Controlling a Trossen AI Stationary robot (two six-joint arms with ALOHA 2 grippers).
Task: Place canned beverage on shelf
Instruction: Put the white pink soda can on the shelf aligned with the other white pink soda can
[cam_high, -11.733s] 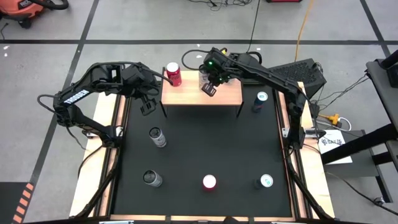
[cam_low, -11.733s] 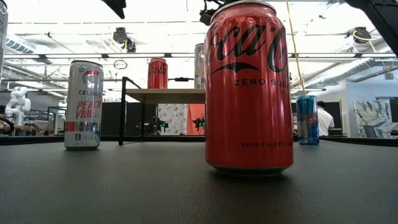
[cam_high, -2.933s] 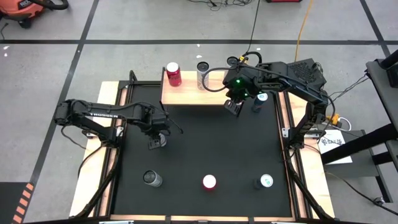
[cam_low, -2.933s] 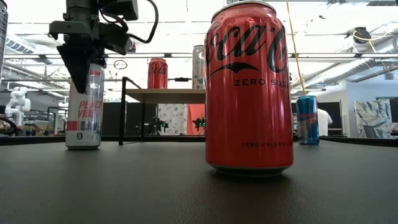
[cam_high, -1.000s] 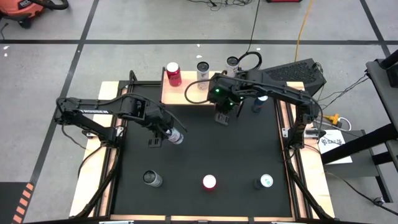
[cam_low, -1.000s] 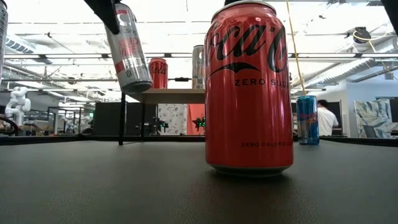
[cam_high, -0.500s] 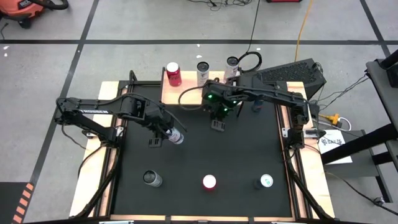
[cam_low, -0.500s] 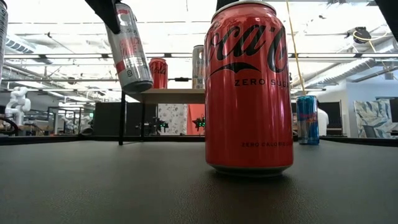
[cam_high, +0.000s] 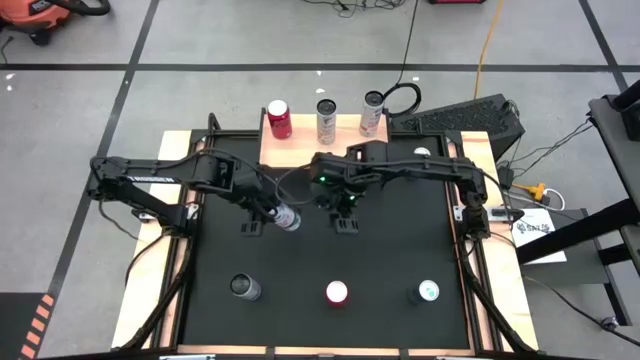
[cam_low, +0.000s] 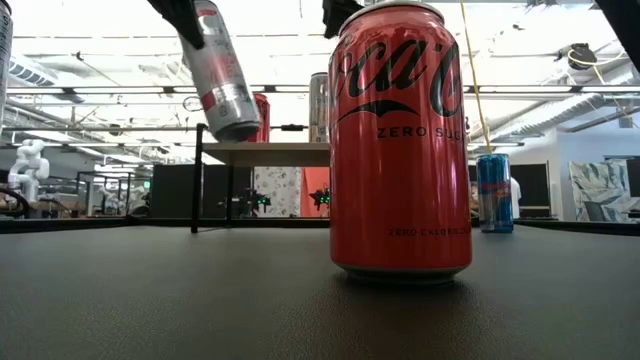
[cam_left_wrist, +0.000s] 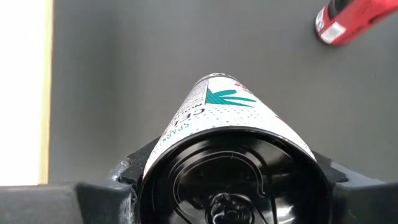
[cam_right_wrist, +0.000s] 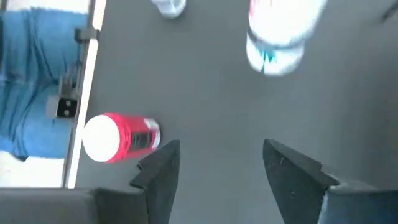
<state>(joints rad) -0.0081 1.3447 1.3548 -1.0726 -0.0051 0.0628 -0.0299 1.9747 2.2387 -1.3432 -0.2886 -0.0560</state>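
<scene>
High view — tilted can (cam_high: 285, 217) clamped in left gripper (cam_high: 266, 213), above mat (cam_high: 390, 260).

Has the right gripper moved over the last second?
Yes. In the high view the right gripper has swung away from the shelf, out over the mat toward the left gripper's held can.

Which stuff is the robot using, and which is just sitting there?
Part of the job:
- white can, tilted, in the left gripper
- shelf
- right gripper, open

Just sitting:
- three cans on the mat's near side: grey, red, teal-topped
</scene>
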